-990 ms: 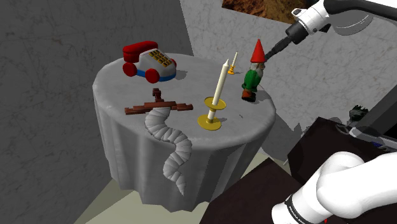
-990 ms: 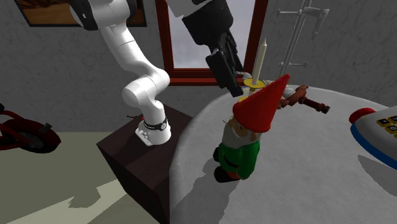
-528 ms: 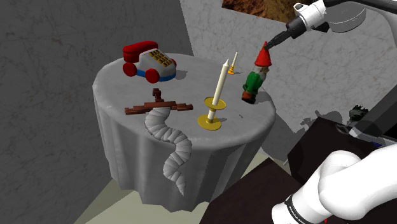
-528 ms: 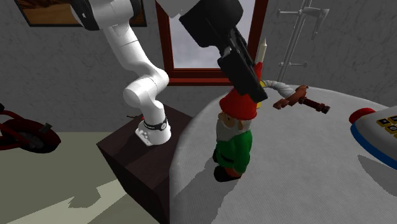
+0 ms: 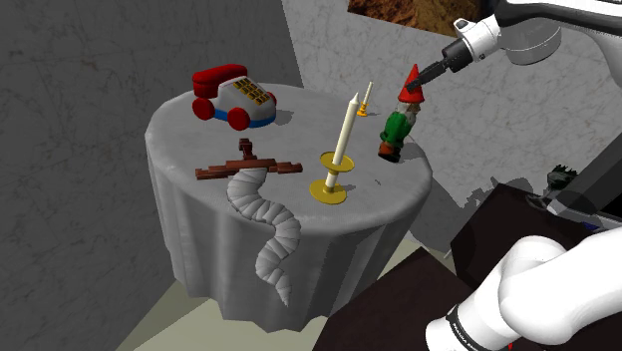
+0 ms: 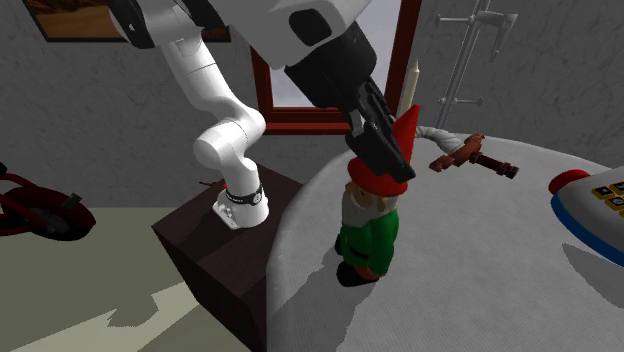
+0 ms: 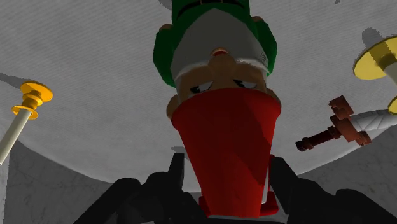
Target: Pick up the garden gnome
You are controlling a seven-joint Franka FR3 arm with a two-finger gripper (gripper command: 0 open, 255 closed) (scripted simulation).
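The garden gnome, with a red pointed hat, white beard and green coat, stands upright near the edge of the round grey table closest to the arm. My black gripper comes in from above at a slant and is shut on the hat. In the second exterior view the gripper covers the hat's middle, while the gnome still has its feet on the tabletop and the hat tip pokes out past the fingers. In the wrist view the gripper clasps the hat of the gnome, with both fingers against its sides.
A tall white candle in a yellow holder stands just beside the gnome. A small yellow candlestick, a red and white toy phone, a brown sword-like piece and a grey coiled shape also share the table. The dark stand sits below the table edge.
The gripper has slid lower along the hat, whose tip now shows beyond the fingers. The gnome, tilted a second ago, stands upright in the same spot.
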